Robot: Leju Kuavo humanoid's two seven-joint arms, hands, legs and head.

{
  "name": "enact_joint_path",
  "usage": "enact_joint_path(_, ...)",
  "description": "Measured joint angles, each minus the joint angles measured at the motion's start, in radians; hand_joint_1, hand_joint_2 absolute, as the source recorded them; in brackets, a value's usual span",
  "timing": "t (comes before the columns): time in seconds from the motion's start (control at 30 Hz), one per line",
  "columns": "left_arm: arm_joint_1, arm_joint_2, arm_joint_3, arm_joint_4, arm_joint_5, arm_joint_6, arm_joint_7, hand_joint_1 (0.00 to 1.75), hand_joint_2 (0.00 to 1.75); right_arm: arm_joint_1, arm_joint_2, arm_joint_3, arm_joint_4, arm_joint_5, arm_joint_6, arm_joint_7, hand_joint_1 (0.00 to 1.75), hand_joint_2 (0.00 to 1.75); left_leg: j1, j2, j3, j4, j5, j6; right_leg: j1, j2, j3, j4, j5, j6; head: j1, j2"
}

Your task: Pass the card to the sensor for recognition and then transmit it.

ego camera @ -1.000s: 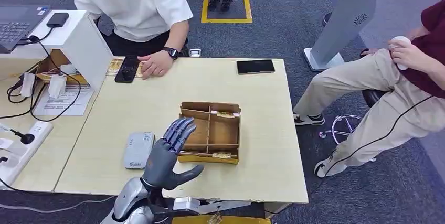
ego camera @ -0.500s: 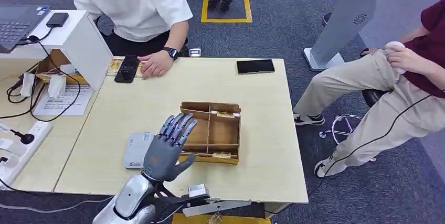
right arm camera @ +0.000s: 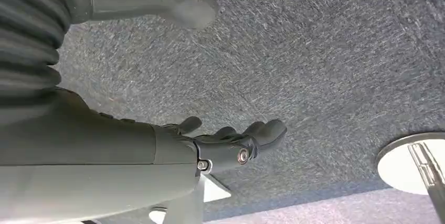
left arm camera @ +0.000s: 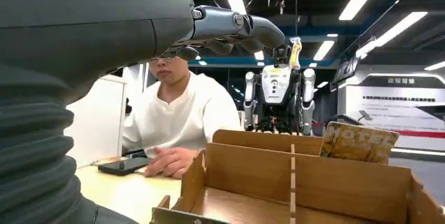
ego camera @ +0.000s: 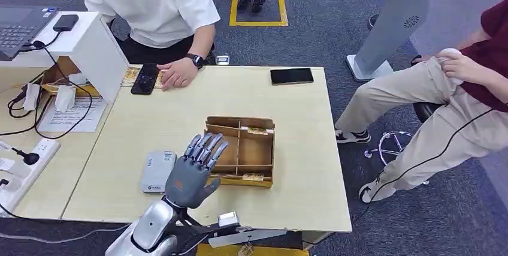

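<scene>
My left hand (ego camera: 191,175) hovers over the near part of the table, fingers spread and holding nothing, its fingertips at the left edge of a brown cardboard divider box (ego camera: 239,122). A patterned card (ego camera: 259,130) stands in a far compartment and another card (ego camera: 253,177) in the near row. The grey-white card sensor (ego camera: 157,171) lies flat just left of the hand. In the left wrist view the hand (left arm camera: 231,27) reaches above the box (left arm camera: 252,169), where a card (left arm camera: 359,141) sticks up. My right hand (right arm camera: 231,142) hangs over the carpet, fingers loosely extended and empty.
A person in a white shirt sits across the table (ego camera: 180,112), one hand by a black phone (ego camera: 145,78). Another phone (ego camera: 291,76) lies at the far right. A seated person's legs (ego camera: 419,106) are on the right. A white stand (ego camera: 99,52) and a power strip (ego camera: 24,163) are to the left.
My left hand has come lower and turned at the box's left edge, and its thumb has drawn in closer to the palm. The box and cards have not moved.
</scene>
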Motion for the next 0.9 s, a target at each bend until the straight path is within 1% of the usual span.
enact_joint_path(0.37, -0.006, 0.000, 0.000, 0.008, 0.000, -0.016, 0.000, 0.00, 1.75, 0.003, 0.000, 0.014, -0.005, -0.007, 0.000, 0.003, 0.00, 1.75, 0.000, 0.000, 0.000, 0.000, 0.000, 0.000, 0.000, 0.000, 0.000, 0.000, 0.000, 0.000, 0.000, 0.000)
enact_joint_path(0.77, -0.011, 0.000, 0.000, 0.011, 0.000, -0.018, 0.000, 0.00, 1.75, 0.003, 0.000, 0.017, -0.005, -0.008, 0.000, 0.003, 0.00, 1.75, 0.000, 0.000, 0.000, 0.000, 0.000, 0.000, 0.000, 0.000, 0.000, 0.000, 0.000, 0.000, 0.000, 0.000)
enact_joint_path(0.9, -0.012, -0.001, 0.000, 0.016, -0.008, -0.048, 0.018, 0.00, 1.75, 0.003, 0.000, 0.018, -0.006, -0.014, 0.000, 0.006, 0.00, 1.75, 0.000, 0.000, 0.000, 0.000, 0.000, 0.000, 0.000, 0.000, 0.000, 0.000, 0.000, 0.000, 0.000, 0.000)
